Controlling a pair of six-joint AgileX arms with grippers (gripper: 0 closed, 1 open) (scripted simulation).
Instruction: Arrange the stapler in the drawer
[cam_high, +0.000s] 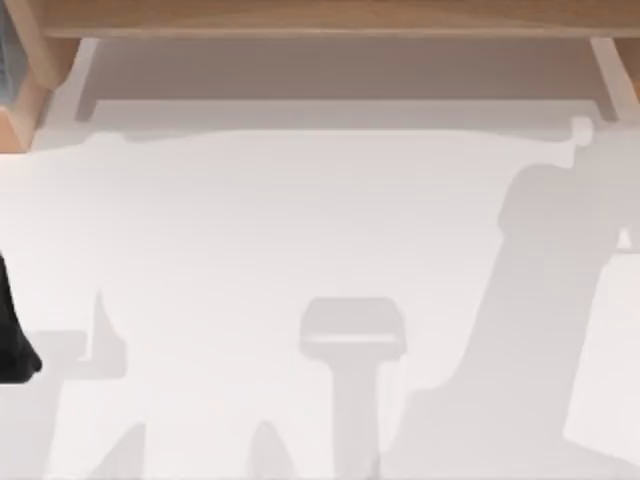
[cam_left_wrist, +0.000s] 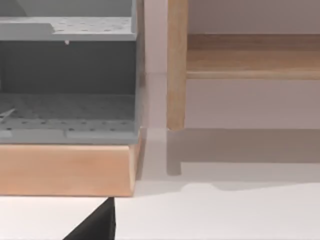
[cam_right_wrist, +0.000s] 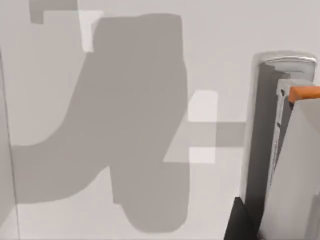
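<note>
Stapler (R wrist view): white-grey bar (cam_right_wrist: 295, 165) w/ thin dark strip along its length, close to the cam and standing long-ways over the white table; small orange tab near its far end.
R gripper (R wrist view): black part (cam_right_wrist: 241, 220) just beside the stapler's near end; can't tell if it's touching, and can't tell how wide the grip is or whether it has hold of the bar.
Table (R wrist view): white top (cam_right_wrist: 220, 30) w/ a big grey arm-shaped shadow and a paler crossed patch next to the stapler.
Shelf (top view): wide, raised light-wood shelf (cam_high: 330, 18) along the far edge, on posts; white tabletop under it, with the shelf's shadow on it.
L arm (top view): black bit (cam_high: 14, 345) at the table's L edge, parked, well apart from the shelf; grip state can't be told.
Shadows (top view): flat grey T-shape (cam_high: 352, 335) mid-table, wider arm shadow over at the R.
L wrist view: grey perforated rack (cam_left_wrist: 70, 70) w/ two levels on a wood base (cam_left_wrist: 65, 170); wood post (cam_left_wrist: 176, 65) just beside it; wood rail running off behind the post.
View diff: rack's levels show from the L wrist, a sliver of it at the top view's L corner; stapler detail comes from the R wrist.
</note>
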